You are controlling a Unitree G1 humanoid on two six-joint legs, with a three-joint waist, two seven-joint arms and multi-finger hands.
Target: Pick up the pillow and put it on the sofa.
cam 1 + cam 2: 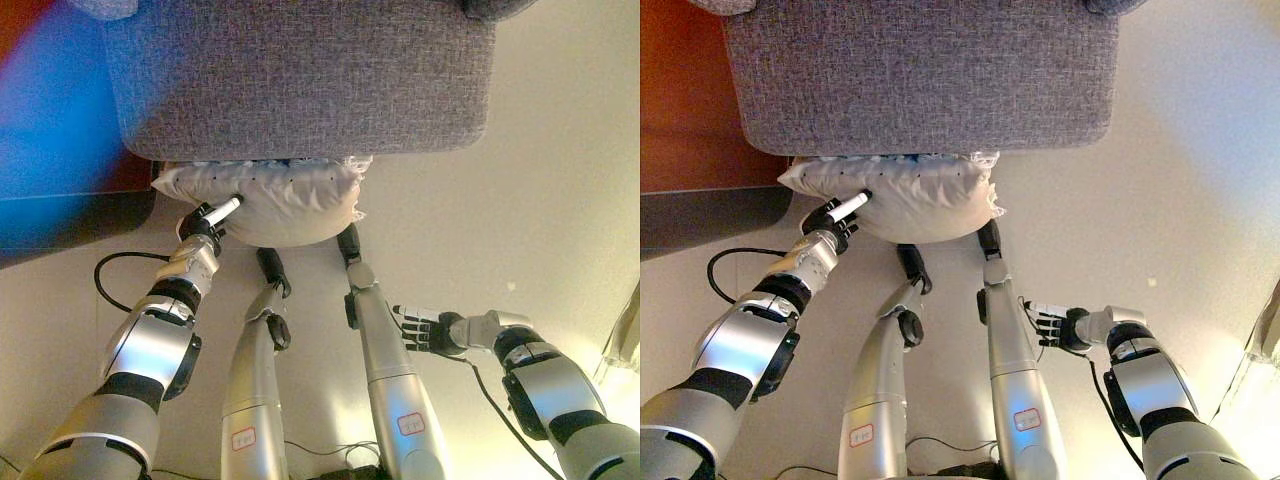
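A white pillow [275, 205] lies on the pale floor, its far edge tucked under the front of the grey fabric sofa [300, 75]. My left hand [208, 225] is at the pillow's lower left corner, one white-tipped finger stretched straight against the cloth; I see nothing curled round it. My right hand [425, 328] hovers low on the right, well apart from the pillow, its fingers relaxed and pointing left, holding nothing.
The sofa fills the top of both views. A dark low panel [700, 215] and a red-brown surface [680, 100] lie to its left. Pale floor [540, 200] stretches to the right, with a strip of curtain [628, 330] at the right edge.
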